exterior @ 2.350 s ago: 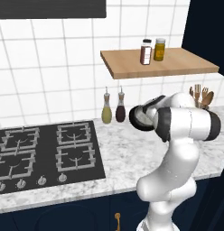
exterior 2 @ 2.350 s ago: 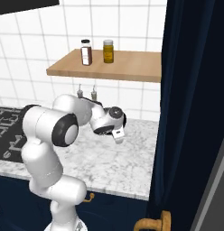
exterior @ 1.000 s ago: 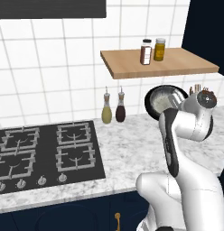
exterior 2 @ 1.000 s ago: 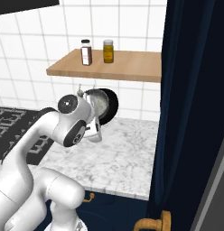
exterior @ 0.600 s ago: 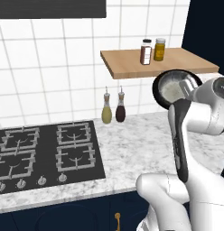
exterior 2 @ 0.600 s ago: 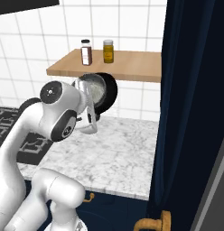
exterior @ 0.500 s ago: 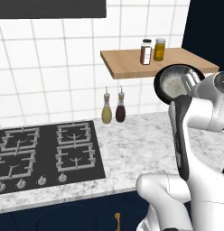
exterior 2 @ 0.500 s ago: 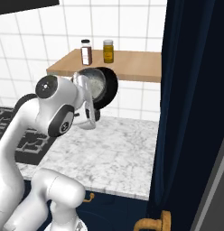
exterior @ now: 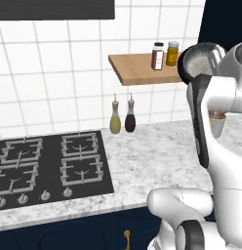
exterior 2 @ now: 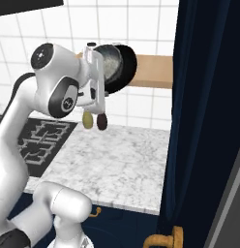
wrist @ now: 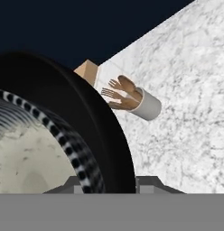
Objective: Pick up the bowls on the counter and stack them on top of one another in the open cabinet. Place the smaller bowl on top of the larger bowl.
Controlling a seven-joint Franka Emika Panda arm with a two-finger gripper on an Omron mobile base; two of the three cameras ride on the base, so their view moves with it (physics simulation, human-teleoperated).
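Observation:
My gripper (wrist: 110, 184) is shut on the rims of both bowls, nested and tipped on their side. The larger black bowl (wrist: 82, 108) wraps around the smaller grey bowl (wrist: 28, 153), whose pale speckled inside faces the camera. In the right base view the black bowl (exterior 2: 127, 65) and the grey bowl (exterior 2: 110, 59) hang at the height of the wooden shelf (exterior 2: 152, 70), in front of its board. In the left base view the grey bowl (exterior: 195, 62) sits in front of the shelf's right part, high above the marbled counter (exterior: 152, 161).
Two spice jars (exterior: 158, 55) stand on the shelf's middle part. Two bottles (exterior: 122, 119) stand against the tiled wall. The black hob (exterior: 50, 161) lies to the left. A cup of wooden utensils (wrist: 142, 103) stands on the counter below. A navy cupboard front (exterior 2: 209, 121) rises on the right.
The arm has lifted the nested bowls from just above the counter up to shelf level, and they have tipped further onto their side.

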